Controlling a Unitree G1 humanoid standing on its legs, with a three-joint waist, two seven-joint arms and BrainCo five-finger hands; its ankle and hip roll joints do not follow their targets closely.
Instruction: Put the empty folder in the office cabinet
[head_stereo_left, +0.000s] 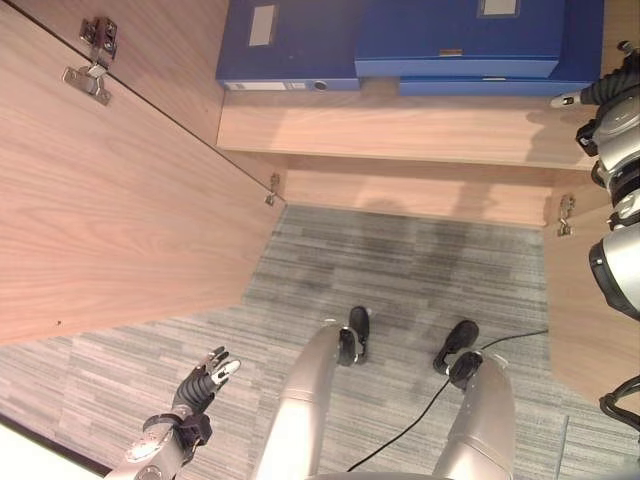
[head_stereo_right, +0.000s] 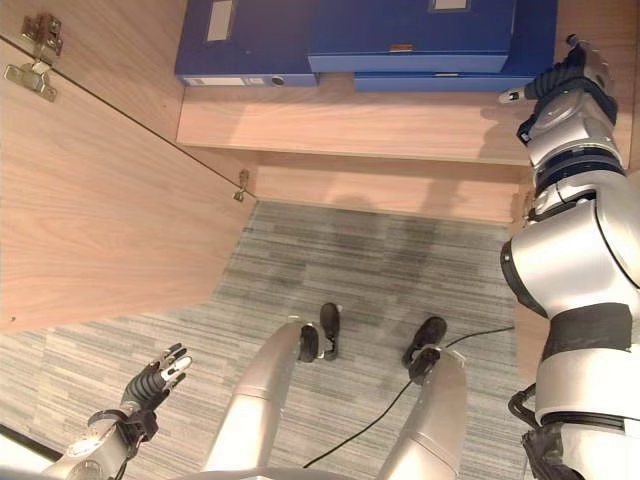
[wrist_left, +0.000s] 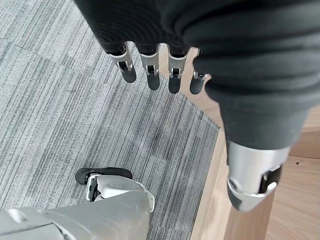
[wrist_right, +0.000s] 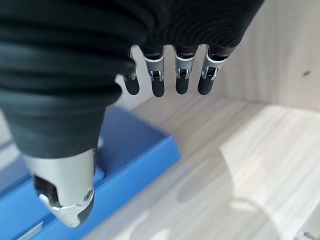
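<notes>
silver-grey arms, dark ribbed wrist covers, dark-tipped fingers (wrist_right: 157, 85)

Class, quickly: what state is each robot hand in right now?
Left hand: open, holding nothing, above the grey carpet.
Right hand: open, holding nothing, near the blue folders.

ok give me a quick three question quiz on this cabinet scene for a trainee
1. True or false: the right robot hand is holding a blue folder.
2. The left robot hand hangs over: A) the shelf B) the carpet C) a folder
3. Fill in: the cabinet door on the robot's left stands ____.

Key: 1 false, its fingers are straight and empty; 2 B; 3 open
</notes>
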